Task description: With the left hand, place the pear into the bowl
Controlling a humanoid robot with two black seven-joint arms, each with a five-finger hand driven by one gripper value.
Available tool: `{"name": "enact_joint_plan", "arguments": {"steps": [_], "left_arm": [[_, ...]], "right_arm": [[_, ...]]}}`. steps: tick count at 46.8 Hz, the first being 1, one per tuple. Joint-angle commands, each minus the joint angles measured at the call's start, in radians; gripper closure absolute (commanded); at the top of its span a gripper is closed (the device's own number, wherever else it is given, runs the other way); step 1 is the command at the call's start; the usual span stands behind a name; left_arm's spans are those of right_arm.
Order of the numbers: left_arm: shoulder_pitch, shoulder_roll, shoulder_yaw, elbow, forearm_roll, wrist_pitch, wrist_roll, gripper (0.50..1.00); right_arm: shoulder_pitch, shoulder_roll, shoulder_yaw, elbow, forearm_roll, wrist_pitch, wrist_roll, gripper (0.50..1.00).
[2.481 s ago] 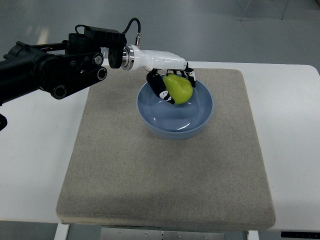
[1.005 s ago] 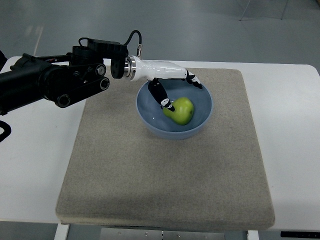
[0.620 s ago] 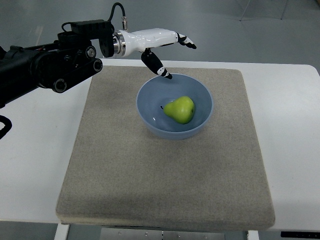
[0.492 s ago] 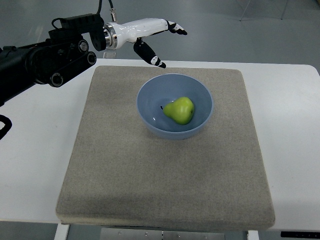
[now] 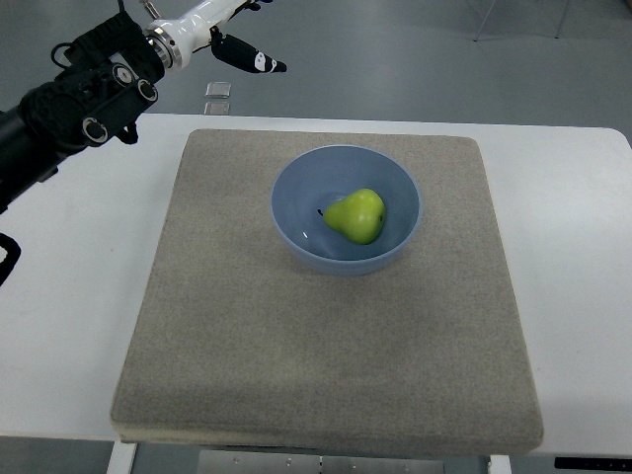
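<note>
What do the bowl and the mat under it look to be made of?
The bowl looks like smooth, glossy plastic or glazed ceramic in pale blue: soft light reflections show on its inner wall. The look alone cannot settle which. The mat looks like grey-beige felt or coarse woven fabric: matte, speckled, with a thick soft edge.

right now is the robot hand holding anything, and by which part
Nothing is held. The left robot hand is open, raised away from the bowl; the pear lies inside it.

You look down on a white table (image 5: 578, 296) with a grey-beige felt mat (image 5: 326, 355) covering most of its top. Beyond it lies a smooth grey floor (image 5: 415, 59), with thin furniture legs (image 5: 518, 18) at upper right.
</note>
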Motion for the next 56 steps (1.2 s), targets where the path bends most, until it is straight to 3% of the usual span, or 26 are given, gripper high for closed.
{"name": "enact_joint_plan", "arguments": {"steps": [1,11,28,37,43,56], "left_arm": [[0.018,-0.026,-0.008,0.053,-0.037,0.018,0.009,0.551],[0.047,-0.065,-0.009,0.114,-0.28,0.022,0.023,0.551],[0.079,-0.114,-0.014,0.16,-0.739,0.031,0.183,0.551],[0.098,-0.121,-0.042,0.166,-0.88,0.027,0.2,0.551],[0.127,-0.121,-0.087,0.166,-0.917,-0.013,0.198,0.546],[0.188,-0.12,-0.224,0.214,-0.916,-0.208,0.175,0.542]], "right_arm": [[0.0,0.0,0.0,0.0,0.001,0.0,0.0,0.576],[0.0,0.0,0.0,0.0,-0.001,0.0,0.0,0.574],[0.0,0.0,0.0,0.0,0.001,0.0,0.0,0.576],[0.0,0.0,0.0,0.0,0.001,0.0,0.0,0.576],[0.0,0.0,0.0,0.0,0.001,0.0,0.0,0.576],[0.0,0.0,0.0,0.0,0.001,0.0,0.0,0.576]]}}
